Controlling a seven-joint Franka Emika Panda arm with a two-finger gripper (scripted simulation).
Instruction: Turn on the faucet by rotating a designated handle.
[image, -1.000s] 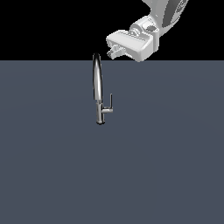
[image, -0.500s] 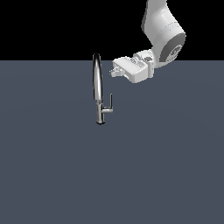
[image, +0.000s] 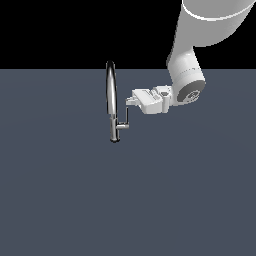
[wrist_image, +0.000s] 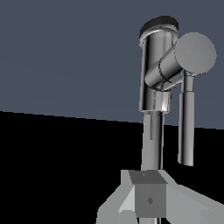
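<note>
We see a wide dark grey floor (image: 75, 200), and the white arm (image: 200, 45) comes down from the top corner at the exterior view's right. The faucet (image: 112, 100) stands upright near the far edge of the floor, about in the middle. The gripper (image: 129, 102) reaches the top of the handle (image: 125, 119), which sticks out toward the exterior view's right. We cannot tell if the fingers are apart or together.
</note>
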